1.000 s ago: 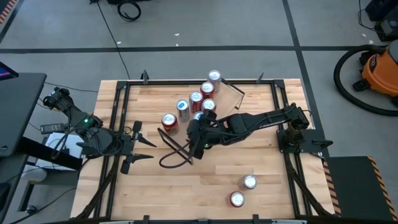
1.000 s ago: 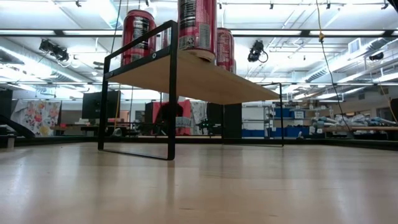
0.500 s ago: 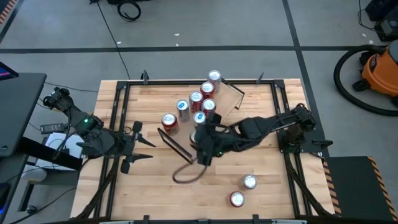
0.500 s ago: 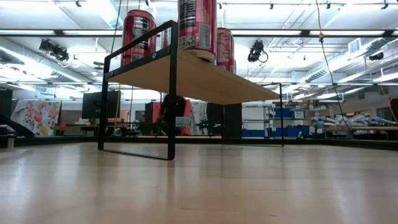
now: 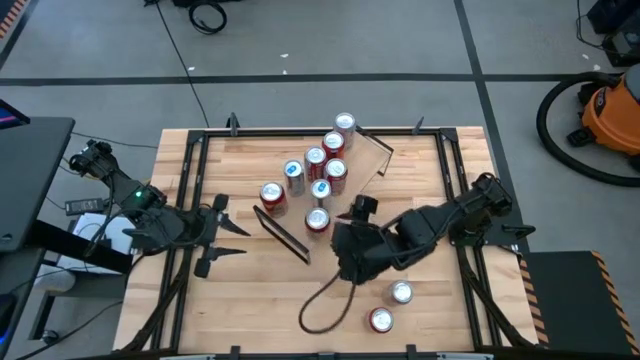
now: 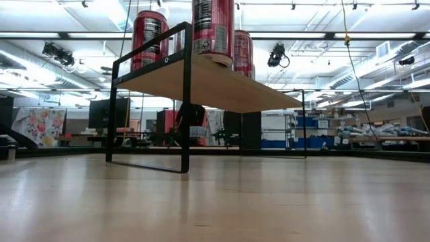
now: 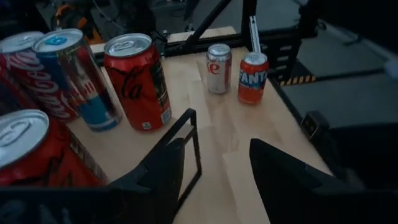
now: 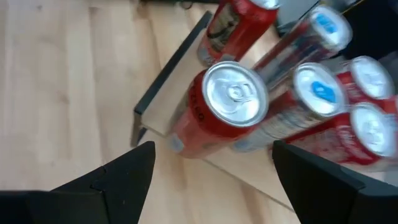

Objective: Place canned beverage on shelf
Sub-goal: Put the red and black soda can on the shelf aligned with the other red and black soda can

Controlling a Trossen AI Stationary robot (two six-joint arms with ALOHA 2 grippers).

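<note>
Right wrist view: right gripper [image 8: 211, 180] open, holding nothing, clear of the shelf [image 8: 249, 169]. Next, I'd center on a counter [image 5: 250, 300] can [image 5: 401, 292] first.

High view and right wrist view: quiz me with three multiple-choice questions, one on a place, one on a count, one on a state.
1. Where does the red can in front of the right end effector stand?
A. on the shelf
B. on the floor
C. on the bare tabletop

2. How many cans stand on the tabletop, off the shelf?
A. none
B. two
C. five

3. The right end effector is:
A. shut on a can
B. shut, empty
C. open, empty

Answers:
1 A, it stands at the plank's end.
2 B, one loose can and another loose can stand on the right arm's side.
3 C, its fingers stand apart, clear of the can.
</note>
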